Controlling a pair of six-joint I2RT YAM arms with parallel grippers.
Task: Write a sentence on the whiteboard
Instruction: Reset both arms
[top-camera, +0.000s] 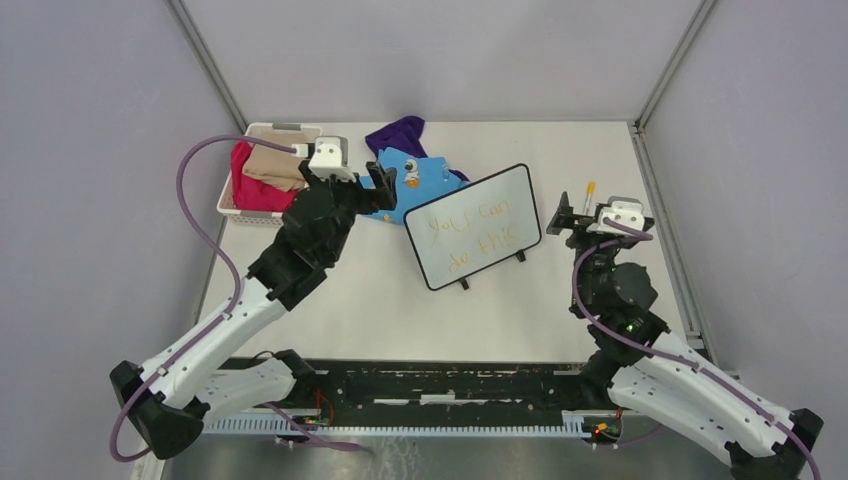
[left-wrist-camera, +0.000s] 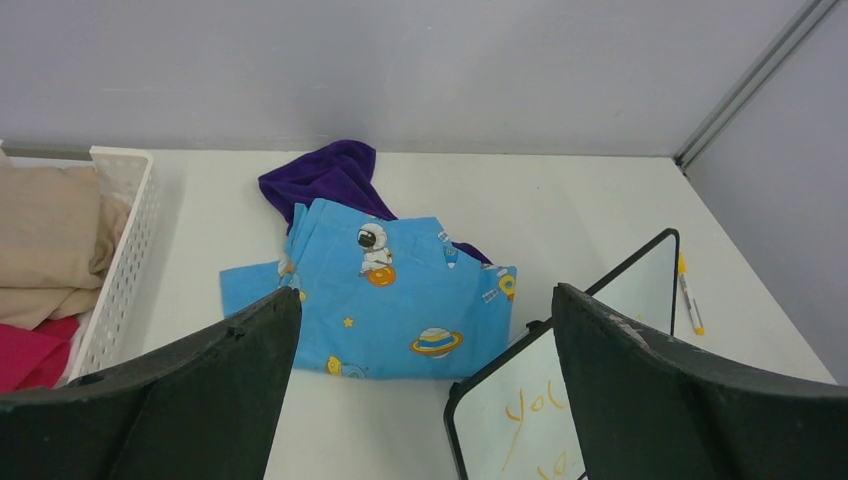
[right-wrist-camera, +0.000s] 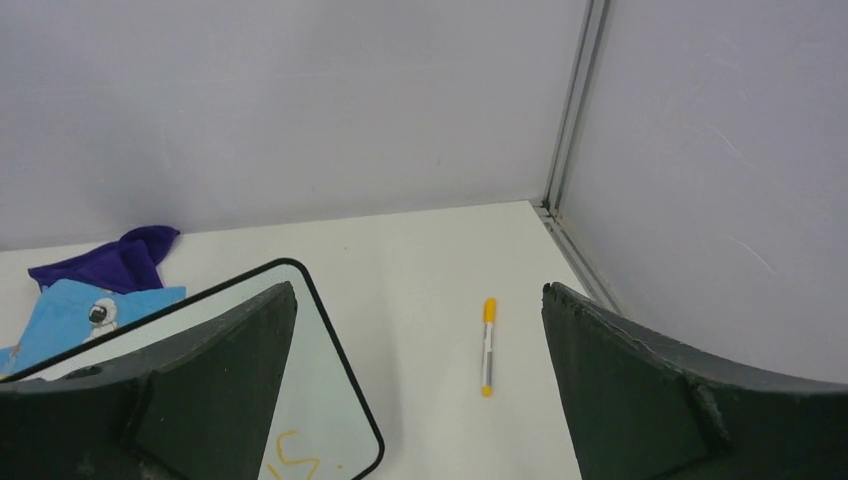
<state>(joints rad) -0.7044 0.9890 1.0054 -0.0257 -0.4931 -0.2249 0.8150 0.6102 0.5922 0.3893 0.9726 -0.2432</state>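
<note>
The whiteboard (top-camera: 473, 227) lies tilted in the middle of the table, black-framed, with the orange-yellow sentence (top-camera: 470, 237) "you can do this" in two lines. It also shows in the left wrist view (left-wrist-camera: 520, 410) and the right wrist view (right-wrist-camera: 320, 400). A yellow-capped marker (top-camera: 589, 191) lies on the table right of the board, seen in the right wrist view (right-wrist-camera: 487, 347). My left gripper (top-camera: 385, 190) is open and empty, above the table left of the board. My right gripper (top-camera: 578, 217) is open and empty, just near of the marker.
A blue space-print cloth (top-camera: 412, 180) and a purple cloth (top-camera: 400, 134) lie behind the board. A white basket (top-camera: 262, 133) with beige and pink clothes stands at the back left. Grey walls enclose the table; a metal rail (top-camera: 660, 215) runs along the right edge.
</note>
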